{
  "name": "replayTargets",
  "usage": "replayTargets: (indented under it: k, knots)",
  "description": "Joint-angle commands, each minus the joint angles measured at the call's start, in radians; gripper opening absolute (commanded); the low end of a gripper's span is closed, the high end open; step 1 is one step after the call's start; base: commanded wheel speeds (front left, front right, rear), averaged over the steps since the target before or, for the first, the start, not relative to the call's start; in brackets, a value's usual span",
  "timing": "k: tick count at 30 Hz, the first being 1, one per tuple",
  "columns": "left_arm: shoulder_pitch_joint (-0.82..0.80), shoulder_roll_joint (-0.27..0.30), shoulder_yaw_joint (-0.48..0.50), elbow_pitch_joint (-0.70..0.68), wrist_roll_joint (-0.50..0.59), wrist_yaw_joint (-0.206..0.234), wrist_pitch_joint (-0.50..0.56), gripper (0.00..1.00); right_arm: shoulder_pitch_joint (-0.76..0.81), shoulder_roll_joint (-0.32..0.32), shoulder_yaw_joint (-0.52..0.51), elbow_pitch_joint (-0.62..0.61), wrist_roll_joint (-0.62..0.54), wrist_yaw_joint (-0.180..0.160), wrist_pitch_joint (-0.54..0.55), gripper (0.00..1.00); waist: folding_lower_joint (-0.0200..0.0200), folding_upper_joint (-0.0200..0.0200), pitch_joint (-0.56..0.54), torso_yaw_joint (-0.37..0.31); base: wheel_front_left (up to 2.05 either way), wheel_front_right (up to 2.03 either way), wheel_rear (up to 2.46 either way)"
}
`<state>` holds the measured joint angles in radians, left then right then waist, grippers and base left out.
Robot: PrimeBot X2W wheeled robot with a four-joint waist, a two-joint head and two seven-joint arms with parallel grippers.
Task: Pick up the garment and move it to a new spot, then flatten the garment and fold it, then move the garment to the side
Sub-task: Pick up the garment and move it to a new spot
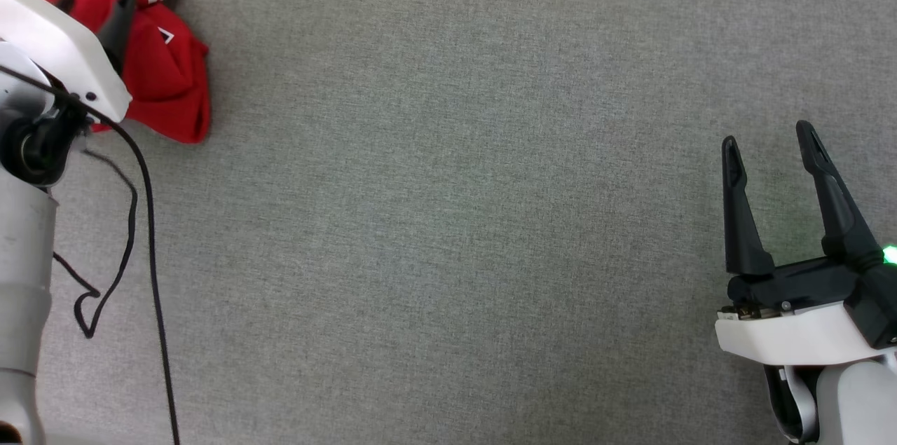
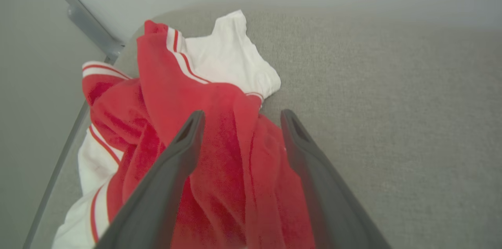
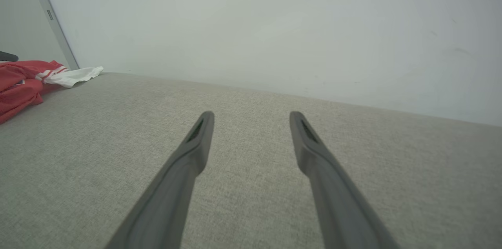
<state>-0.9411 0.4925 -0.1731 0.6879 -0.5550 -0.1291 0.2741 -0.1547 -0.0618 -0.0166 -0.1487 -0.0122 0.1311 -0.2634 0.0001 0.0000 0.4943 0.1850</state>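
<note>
Grey woven surface is stretching across the whole work area, w/ a pale plain wall rising behind & a grey metal strip running down at the far left corner. Count: 1 garment, 2 grippers, 1 black cable. Garment is lying crumpled at the surface's far left, red w/ white sleeves. Left gripper is hovering over it, fingers spread wide; can't tell if touching. Right gripper is sitting well apart at near right, fingers also spread. Cable is looping beside the left arm
</note>
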Motion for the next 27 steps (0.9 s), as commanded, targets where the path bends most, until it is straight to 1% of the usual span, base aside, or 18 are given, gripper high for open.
replayTargets:
  k: [1,4,7,10,14,19,20,21,27]
  knots:
    - [-0.013,0.011,-0.014,0.007,-0.020,0.000,0.033,1.00,-0.007,0.000,-0.001,-0.004,-0.009,-0.001,-0.002,1.00,-0.0001,0.0000,0.003,-0.002,0.00,0.00,0.00]
    - [-0.025,0.043,-0.091,0.026,-0.064,0.000,0.158,1.00,-0.013,-0.002,0.000,-0.005,-0.009,-0.001,-0.002,1.00,-0.0001,0.0000,0.010,-0.007,0.00,0.00,0.00]
    - [-0.029,0.044,-0.133,0.047,-0.125,0.000,0.255,1.00,-0.018,-0.002,0.000,-0.005,-0.008,-0.001,-0.002,1.00,-0.0001,0.0000,0.016,-0.011,0.00,0.00,0.00]
    - [-0.024,0.043,-0.177,0.064,-0.163,0.000,0.315,1.00,-0.020,-0.003,0.002,-0.001,-0.006,-0.001,-0.002,1.00,-0.0001,0.0000,0.021,-0.017,0.00,0.00,0.00]
    - [0.011,0.038,-0.258,0.095,-0.188,-0.001,0.386,1.00,-0.024,0.000,0.008,0.006,-0.001,-0.001,-0.002,1.00,-0.0001,0.0000,0.026,-0.029,0.00,0.00,0.00]
    - [0.042,0.034,-0.328,0.113,-0.211,-0.002,0.368,1.00,-0.028,0.004,0.011,0.016,0.007,-0.001,-0.002,1.00,-0.0001,0.0000,0.018,-0.044,0.00,0.00,0.00]
    - [0.040,0.045,-0.335,0.114,-0.208,-0.002,0.347,0.29,-0.028,0.005,0.011,0.019,0.010,-0.001,-0.002,1.00,-0.0001,0.0000,0.013,-0.045,0.00,0.00,0.00]
    - [0.033,0.054,-0.338,0.116,-0.208,-0.002,0.323,0.00,-0.027,0.006,0.010,0.021,0.011,-0.001,-0.002,1.00,-0.0001,0.0000,0.007,-0.046,0.00,0.00,0.00]
    - [-0.030,0.095,-0.371,0.081,-0.198,-0.001,0.176,0.00,-0.009,0.010,0.007,0.040,0.031,-0.001,-0.002,1.00,-0.0001,0.0000,-0.054,-0.037,0.00,0.00,0.00]
